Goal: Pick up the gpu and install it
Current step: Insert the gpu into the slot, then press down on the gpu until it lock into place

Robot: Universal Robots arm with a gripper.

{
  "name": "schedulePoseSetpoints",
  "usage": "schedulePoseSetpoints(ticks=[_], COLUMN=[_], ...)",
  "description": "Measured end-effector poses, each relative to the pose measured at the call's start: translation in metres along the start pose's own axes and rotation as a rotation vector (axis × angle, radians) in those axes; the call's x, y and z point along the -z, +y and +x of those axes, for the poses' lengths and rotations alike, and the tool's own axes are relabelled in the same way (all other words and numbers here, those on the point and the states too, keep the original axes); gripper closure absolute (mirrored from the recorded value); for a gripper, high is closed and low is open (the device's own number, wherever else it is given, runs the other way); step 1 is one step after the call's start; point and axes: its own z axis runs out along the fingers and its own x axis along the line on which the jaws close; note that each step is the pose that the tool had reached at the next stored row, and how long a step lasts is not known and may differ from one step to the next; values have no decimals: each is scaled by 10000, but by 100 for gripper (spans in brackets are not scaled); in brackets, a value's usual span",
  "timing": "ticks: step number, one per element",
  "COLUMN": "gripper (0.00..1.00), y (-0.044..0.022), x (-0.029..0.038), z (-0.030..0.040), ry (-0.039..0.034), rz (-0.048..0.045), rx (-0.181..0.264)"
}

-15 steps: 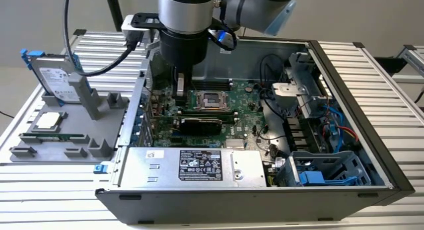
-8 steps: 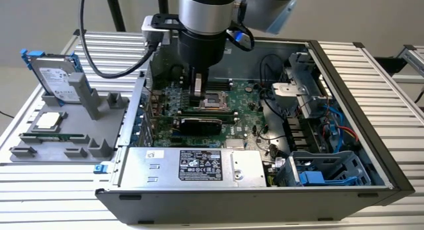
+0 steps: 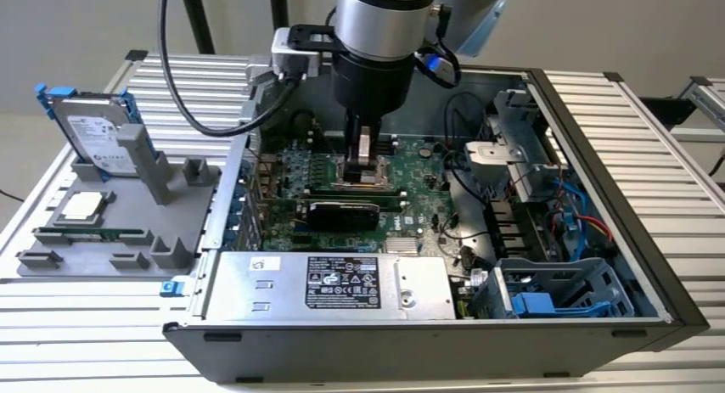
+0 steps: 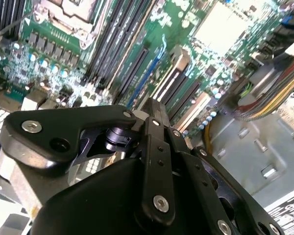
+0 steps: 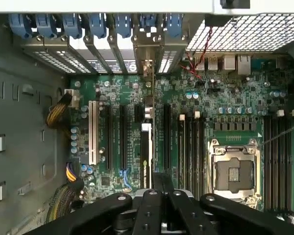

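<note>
The gpu (image 3: 345,213) stands on edge in an expansion slot of the green motherboard (image 3: 425,210) inside the open computer case (image 3: 634,240), black shroud facing the camera. In the first wrist view the gpu (image 5: 146,156) appears edge-on as a thin black strip, its silver bracket (image 5: 147,66) at the case's rear slots. My gripper (image 3: 368,165) hangs just above the board, a little beyond the card's top edge. In both wrist views its black fingers meet at the gripper tip (image 5: 160,177) (image 4: 154,104), shut with nothing between them.
A grey fixture (image 3: 114,257) at the exterior view's left carries a hard drive (image 3: 97,134), a processor (image 3: 81,206) and a memory stick (image 3: 91,234). The power supply (image 3: 328,283), drive cage (image 3: 555,295), cable bundles (image 5: 59,115) and CPU socket (image 5: 233,174) surround the slots.
</note>
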Motion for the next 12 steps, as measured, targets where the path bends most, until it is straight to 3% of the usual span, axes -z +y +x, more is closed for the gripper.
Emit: schedulePoseSetpoints(ticks=[1, 12], gripper=[100, 100], y=[-26, -68], x=[2, 4], z=[0, -2], ry=[0, 0], rz=[-1, 0], rx=[0, 0])
